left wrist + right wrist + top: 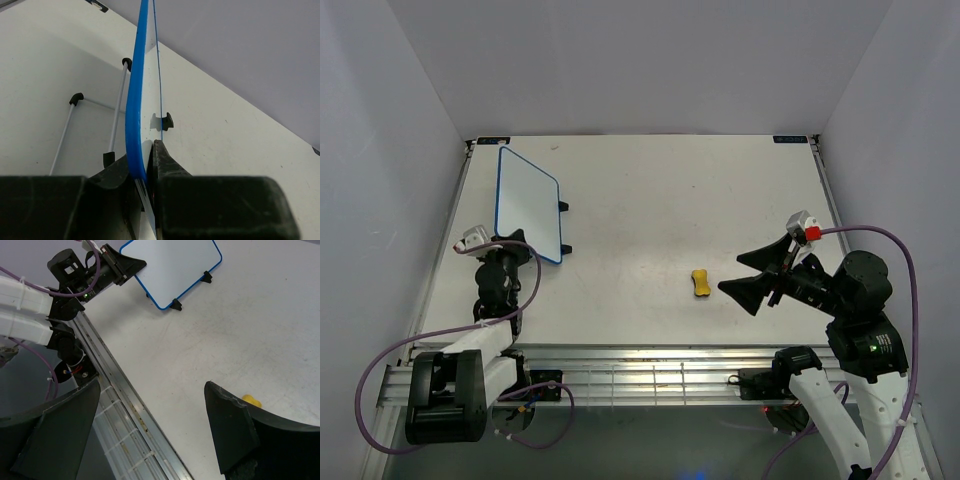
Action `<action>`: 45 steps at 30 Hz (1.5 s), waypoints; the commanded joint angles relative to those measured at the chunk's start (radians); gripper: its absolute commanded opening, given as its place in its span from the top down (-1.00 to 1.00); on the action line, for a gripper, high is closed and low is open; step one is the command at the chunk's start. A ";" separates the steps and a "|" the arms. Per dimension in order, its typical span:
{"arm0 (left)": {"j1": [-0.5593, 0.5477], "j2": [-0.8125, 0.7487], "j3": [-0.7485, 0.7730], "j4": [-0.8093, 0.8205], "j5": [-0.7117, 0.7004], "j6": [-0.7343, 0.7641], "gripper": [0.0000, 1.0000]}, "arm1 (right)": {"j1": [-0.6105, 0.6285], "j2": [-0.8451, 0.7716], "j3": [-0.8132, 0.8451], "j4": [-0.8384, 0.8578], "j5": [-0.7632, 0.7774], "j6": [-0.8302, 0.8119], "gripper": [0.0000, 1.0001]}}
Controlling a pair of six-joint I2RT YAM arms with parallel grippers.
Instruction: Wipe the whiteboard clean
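— Requesting position of the white rectangular whiteboard [528, 205] with thin blue frame
— Standing on edge on its black feet [567, 250], left side of the white table [650, 200]. My left gripper [142, 152] straddles its near edge; whether it clamps I cannot tell. My right gripper [730, 273] is spread wide, well above the small yellow eraser [700, 283], not touching

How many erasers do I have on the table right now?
1. The yellow eraser lies on the table right of centre, far below the open right gripper. The whiteboard could hide another.
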 commanded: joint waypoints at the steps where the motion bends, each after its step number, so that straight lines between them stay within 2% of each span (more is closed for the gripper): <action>1: -0.006 -0.008 -0.015 -0.067 0.006 0.012 0.55 | 0.005 -0.009 -0.010 0.054 -0.018 0.002 -0.80; 13: -0.006 -0.047 -0.023 -0.106 0.003 0.009 0.14 | 0.005 -0.008 -0.011 0.057 -0.016 0.004 -0.80; 17: -0.006 -0.037 -0.015 -0.106 0.022 0.015 0.44 | 0.003 -0.011 -0.016 0.056 -0.018 0.004 -0.80; 19: -0.006 -0.023 -0.007 -0.110 0.026 0.018 0.81 | 0.005 -0.014 -0.014 0.054 -0.018 0.004 -0.80; 25: -0.006 -0.032 -0.009 -0.110 0.056 0.026 0.93 | 0.005 -0.011 -0.017 0.059 -0.016 0.004 -0.80; 32: -0.006 -0.089 -0.027 -0.159 0.016 -0.023 0.99 | 0.005 -0.008 -0.008 0.065 -0.022 0.007 -0.80; 39: -0.006 -0.087 0.019 -0.360 0.029 -0.121 1.00 | 0.005 -0.006 -0.010 0.075 -0.025 0.016 -0.80; 45: -0.006 -0.167 -0.007 -0.432 0.031 -0.143 1.00 | 0.005 -0.003 -0.008 0.080 -0.027 0.018 -0.80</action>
